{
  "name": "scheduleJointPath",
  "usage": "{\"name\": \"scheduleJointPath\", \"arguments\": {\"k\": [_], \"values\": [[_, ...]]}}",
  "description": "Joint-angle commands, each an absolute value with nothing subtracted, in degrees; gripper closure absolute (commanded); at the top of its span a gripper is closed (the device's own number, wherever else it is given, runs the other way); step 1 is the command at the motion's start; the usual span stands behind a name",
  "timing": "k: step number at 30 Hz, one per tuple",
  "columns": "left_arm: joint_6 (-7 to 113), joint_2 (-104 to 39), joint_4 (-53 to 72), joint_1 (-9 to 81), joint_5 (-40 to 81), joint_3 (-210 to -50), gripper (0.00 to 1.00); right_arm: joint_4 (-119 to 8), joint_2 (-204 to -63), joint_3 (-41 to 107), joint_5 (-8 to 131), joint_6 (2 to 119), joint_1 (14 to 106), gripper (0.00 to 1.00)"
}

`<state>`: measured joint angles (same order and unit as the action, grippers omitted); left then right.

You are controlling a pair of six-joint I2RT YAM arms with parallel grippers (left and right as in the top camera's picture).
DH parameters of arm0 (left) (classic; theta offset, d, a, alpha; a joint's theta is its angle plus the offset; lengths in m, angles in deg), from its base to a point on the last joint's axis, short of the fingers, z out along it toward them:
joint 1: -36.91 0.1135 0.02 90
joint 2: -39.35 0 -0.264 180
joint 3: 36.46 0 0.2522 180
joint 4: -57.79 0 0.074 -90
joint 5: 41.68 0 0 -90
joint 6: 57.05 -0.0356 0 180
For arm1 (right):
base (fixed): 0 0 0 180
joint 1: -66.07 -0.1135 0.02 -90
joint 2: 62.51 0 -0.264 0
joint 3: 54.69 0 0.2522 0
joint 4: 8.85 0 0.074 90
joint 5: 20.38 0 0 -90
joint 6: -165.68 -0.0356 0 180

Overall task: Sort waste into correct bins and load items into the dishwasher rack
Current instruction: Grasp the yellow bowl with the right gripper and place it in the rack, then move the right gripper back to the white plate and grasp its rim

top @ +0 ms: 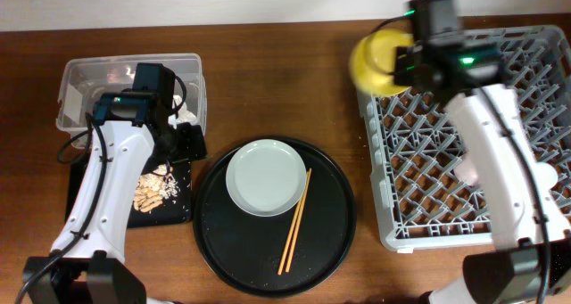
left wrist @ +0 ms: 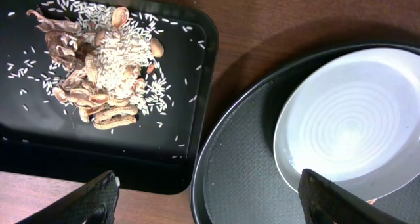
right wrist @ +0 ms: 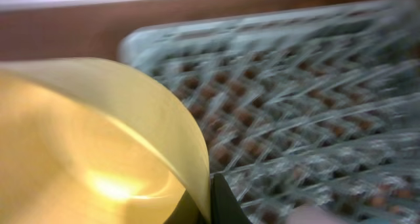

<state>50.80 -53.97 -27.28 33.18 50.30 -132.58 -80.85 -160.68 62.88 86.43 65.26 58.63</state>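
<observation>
The yellow bowl (top: 379, 61) hangs at the dishwasher rack's (top: 428, 197) far left corner, partly over the rim and tipped on edge. The right jaws are pinched onto its rim, with the bowl sticking out to the left. If it lets go here, I reckon it hits the table or clips the rack wall. The left jaws, well left of the rack, gape wide and empty.

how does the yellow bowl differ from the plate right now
Colour: the yellow bowl is bright yellow; the plate is pale grey-white.
Support: the right pincer grips the bowl by its rim, while nothing grips the plate.
Place: the bowl is held up at the dishwasher rack's left corner; the plate lies flat on the round black tray.
Shared: both are round dishes, and neither is set in the rack yet.
</observation>
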Motion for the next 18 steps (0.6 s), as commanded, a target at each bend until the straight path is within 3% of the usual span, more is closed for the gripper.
{"name": "scheduleJointPath", "arguments": {"k": [1,3,7,8,12,18], "values": [[51.39,-52.99,-27.08,33.34,50.91,-132.76,0.13,-75.58,-161.71,63.01,91.35,74.03,67.77,0.96],[51.39,-52.99,-26.69,33.34,50.93,-132.76,0.13,-71.34,-162.56,62.99,95.4,74.84,72.79,0.96],[51.39,-52.99,-26.56,33.34,50.93,-132.76,0.13,-65.59,-167.54,62.73,116.92,74.81,80.47,0.96],[51.39,-52.99,-26.51,33.34,50.93,-132.76,0.09,-64.96,-168.99,62.66,120.68,74.81,81.19,0.96],[51.39,-52.99,-27.39,33.34,50.84,-132.76,0.08,-61.92,-177.01,62.53,134.06,74.81,82.65,0.96],[51.39,-52.99,-27.34,33.34,50.69,-132.76,0.08,-59.36,-186.06,62.51,139.63,74.81,82.65,0.96]]}}
